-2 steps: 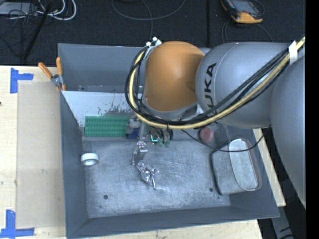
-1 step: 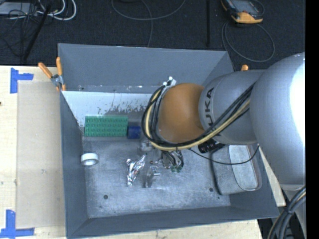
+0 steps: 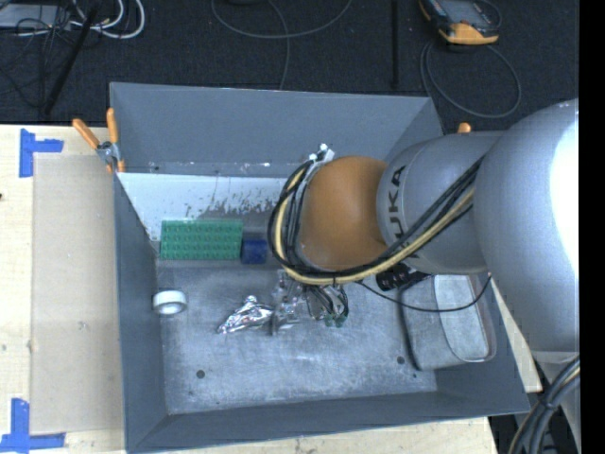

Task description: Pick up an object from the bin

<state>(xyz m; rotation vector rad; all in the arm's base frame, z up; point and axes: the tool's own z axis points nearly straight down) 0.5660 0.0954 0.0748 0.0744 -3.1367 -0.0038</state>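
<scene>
Dark floor (image 3: 312, 36) behind the rig, loose leads lying across it; pale bench (image 3: 71, 291) on the view's left; grey metal bin (image 3: 284, 121) set beside it, with sloped walls and a flat, scuffed bottom.

1 arm (image 3: 529, 225) comes in from the view's right; orange cover (image 3: 340, 211) at its wrist, black and yellow cables (image 3: 288, 225) looped round the cover; cover and arm hide part of the bin's middle and right.

Hand (image 3: 301, 308) is low over the bin bottom, about the middle, just below the orange cover; its tip sits among small dark parts; released or clenched: cannot tell.

Task's thing: 1 crumpled silver foil piece (image 3: 243, 318), lying on the bin bottom just left of the hand; long axis roughly left to right; its right end reaches the hand's tip; touching or just beside, cannot tell which.

Other contents, 4 items:
- green studded block (image 3: 200, 239), at the foot of the far wall, left part of the bin;
- small blue block (image 3: 253, 250), at the green block's right end, touching or nearly so;
- white ring (image 3: 170, 302), lying flat near the left wall, apart from the foil piece;
- clear flat piece (image 3: 465, 324), on the right of the bin bottom, partly under the arm.

1 thin black lead (image 3: 405, 324) runs from near the hand, across the clear flat piece and up to the arm.
</scene>
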